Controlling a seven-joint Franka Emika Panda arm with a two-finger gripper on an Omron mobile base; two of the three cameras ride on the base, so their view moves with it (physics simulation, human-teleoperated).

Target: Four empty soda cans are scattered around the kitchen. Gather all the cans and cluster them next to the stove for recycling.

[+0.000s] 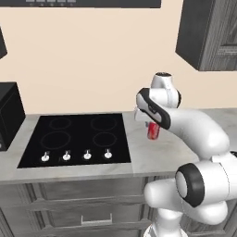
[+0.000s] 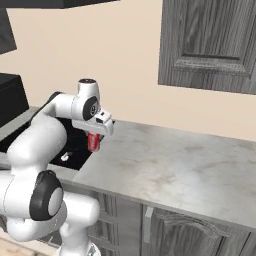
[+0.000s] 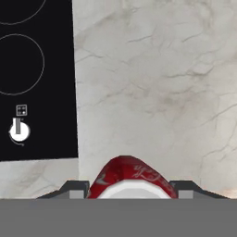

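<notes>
So, going left to right in the left base view: there's a dark boxy appliance (image 1: 10, 115) at the far left edge of the grey marble table (image 1: 152, 155), partly cut off, can't tell what it is exactly. Next to it sits the flat black glass stove (image 1: 76, 139) with four faint grey ring burners and a row of four small white knobs (image 1: 76, 156) along its front edge. Below that are dark grey wood drawers (image 1: 83, 203).

Just right of the stove, over the bare marble, the white arm's two-finger gripper (image 1: 152, 126) points down and is closed on a small red soda can (image 1: 153, 131) with white markings. The can is upright, beside the stove's right edge and not over the glass. Whether its bottom touches the table or hangs a little above it can't be told.

The right base view shows the same can (image 2: 93, 141) under the gripper (image 2: 94, 136), near the stove's corner (image 2: 75, 150), with a long bare stretch of table (image 2: 175, 170) running off to the right and a dark grey wood wall cabinet (image 2: 210, 45) above it.

In the hand view the red can (image 3: 132, 178) sits clamped between the two dark finger tips (image 3: 74, 189), stove edge and one knob (image 3: 19, 131) off to the left.
</notes>
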